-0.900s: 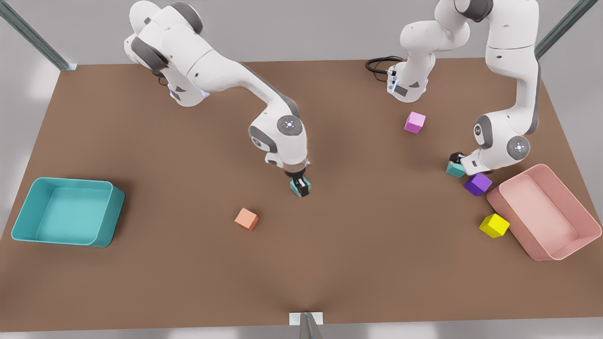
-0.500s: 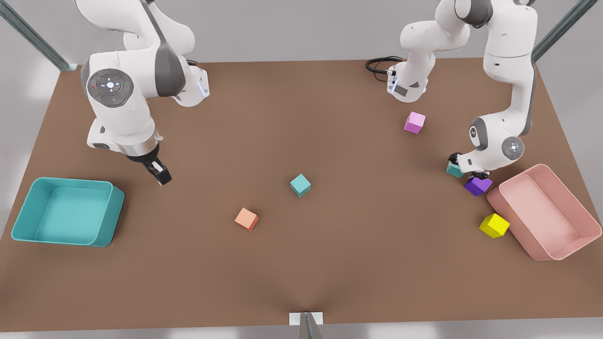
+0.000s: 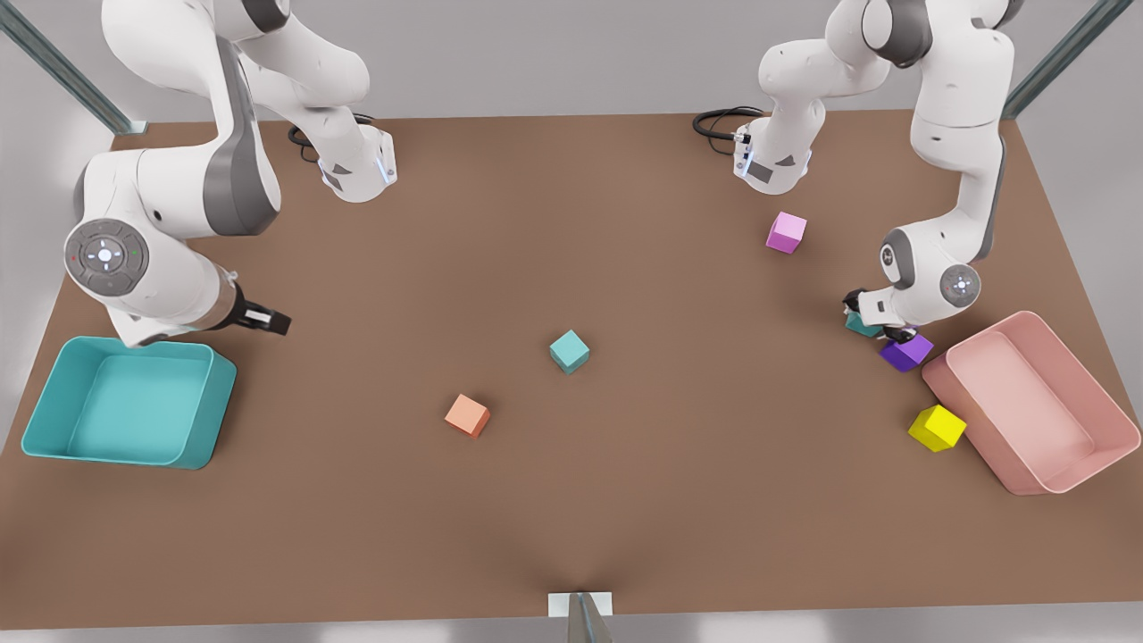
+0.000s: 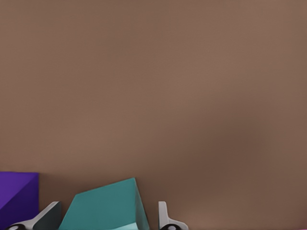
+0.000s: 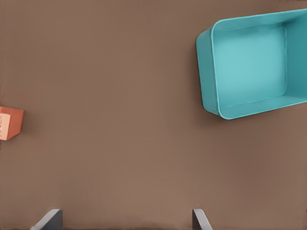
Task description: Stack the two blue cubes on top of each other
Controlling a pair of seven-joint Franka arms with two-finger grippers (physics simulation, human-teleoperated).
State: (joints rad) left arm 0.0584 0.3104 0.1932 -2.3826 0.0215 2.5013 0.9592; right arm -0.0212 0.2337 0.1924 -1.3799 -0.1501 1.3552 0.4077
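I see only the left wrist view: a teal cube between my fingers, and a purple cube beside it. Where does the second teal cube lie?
Observer: The second blue cube sits alone near the table's middle, well away from your left gripper, which is at the front view's right.
Operator: What is the other arm doing?
Observer: It waits. The right gripper hangs open over the table at the front view's left, just above the teal bin, and holds nothing.
Operator: What else stands near my cube?
Observer: Beyond the purple cube stands a pink bin, with a yellow cube close beside it.
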